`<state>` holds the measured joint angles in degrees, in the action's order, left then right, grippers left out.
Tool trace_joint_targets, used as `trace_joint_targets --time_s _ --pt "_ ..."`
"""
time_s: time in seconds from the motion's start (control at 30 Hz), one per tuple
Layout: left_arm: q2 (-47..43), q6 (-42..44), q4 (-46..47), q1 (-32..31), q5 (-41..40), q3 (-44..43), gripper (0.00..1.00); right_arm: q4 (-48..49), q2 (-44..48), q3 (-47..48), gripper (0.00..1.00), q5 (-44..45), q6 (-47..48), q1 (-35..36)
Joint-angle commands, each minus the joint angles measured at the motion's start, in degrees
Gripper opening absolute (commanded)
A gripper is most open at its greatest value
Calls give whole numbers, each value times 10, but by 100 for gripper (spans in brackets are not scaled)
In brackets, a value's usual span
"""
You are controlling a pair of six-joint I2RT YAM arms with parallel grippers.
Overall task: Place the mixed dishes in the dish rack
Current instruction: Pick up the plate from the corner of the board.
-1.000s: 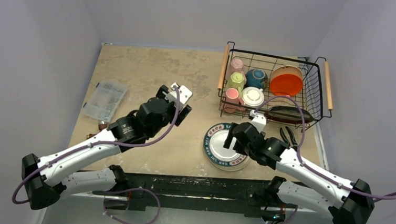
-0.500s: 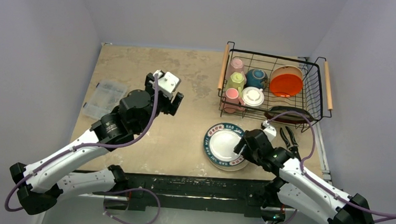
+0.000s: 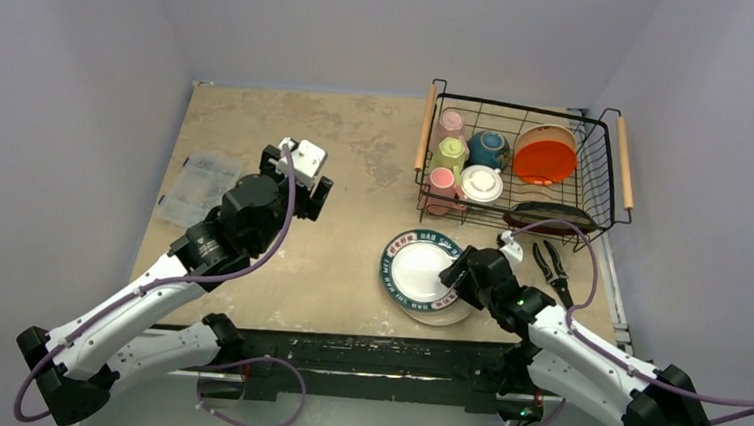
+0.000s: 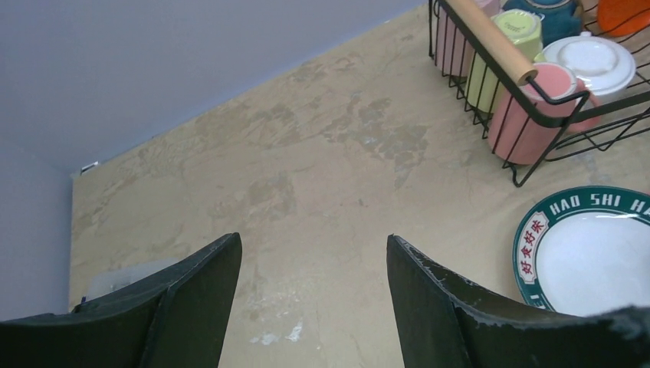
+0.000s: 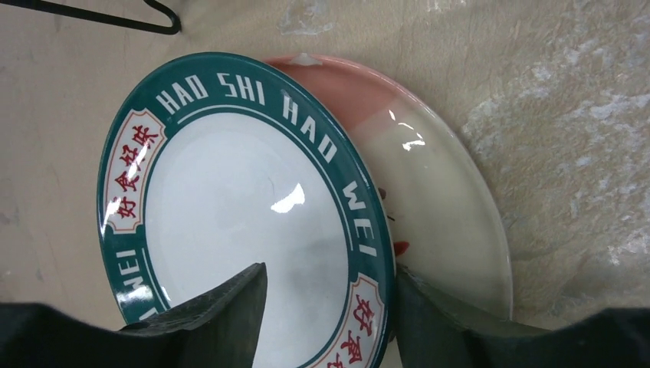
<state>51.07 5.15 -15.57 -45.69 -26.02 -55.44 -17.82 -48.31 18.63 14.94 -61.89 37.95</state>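
A blue-green-rimmed white plate (image 3: pixel 417 272) lies on a red-rimmed cream plate (image 3: pixel 458 315) on the table near the front. In the right wrist view the top plate (image 5: pixel 230 222) is offset left and the cream plate (image 5: pixel 448 222) shows at its right. My right gripper (image 3: pixel 456 277) (image 5: pixel 329 280) is open astride the top plate's right rim, one finger over its face and one at its outer edge. My left gripper (image 3: pixel 310 190) (image 4: pixel 314 244) is open and empty over bare table. The dish rack (image 3: pixel 624 162) holds four mugs, a teal bowl (image 3: pixel 489 148) and a red-orange plate (image 3: pixel 544 157).
Black pliers (image 3: pixel 553 260) lie right of the plates, next to the rack's front corner. A clear compartment box (image 3: pixel 200 189) sits at the table's left edge. A dark oval item (image 3: pixel 545 221) lies in the rack's front. In the left wrist view the rack's wooden handle (image 4: pixel 490 38) is at top right.
My left arm has drawn back to the left, away from the rack. My right gripper has settled over the top plate's rim. That plate has slid left, uncovering the cream plate.
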Motion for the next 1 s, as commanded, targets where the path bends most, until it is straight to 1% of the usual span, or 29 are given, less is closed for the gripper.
trace_joint_targets --time_s 0.0,0.03,0.07,0.17,0.27,0.4,0.5,0.63,0.8,0.97 --pt "-23 -2 15 28 -4 29 68 47 -16 -34 53 -8 -24 -4" --pt "-23 -2 15 33 -4 29 68 54 -19 -34 46 -8 -24 -3" --pt "-23 -2 15 37 -4 29 68 56 -22 -33 36 -6 -23 -4" --pt "-30 -2 15 55 -4 36 68 63 -19 -27 12 0 -12 -3" --pt "-31 -2 15 87 -4 43 68 65 -6 -16 0 -1 11 -3" --pt "-30 -2 15 111 -4 51 68 54 23 7 0 -19 58 -3" --pt "-39 -2 15 114 -4 55 68 27 59 27 0 -28 81 -4" --pt "-50 -2 15 116 -4 65 68 27 105 59 0 -62 131 -3" --pt "-52 -2 15 117 -4 72 68 -8 96 131 0 -89 203 -3" --pt "-79 -2 15 117 -4 97 68 -55 90 228 0 -95 242 -3"
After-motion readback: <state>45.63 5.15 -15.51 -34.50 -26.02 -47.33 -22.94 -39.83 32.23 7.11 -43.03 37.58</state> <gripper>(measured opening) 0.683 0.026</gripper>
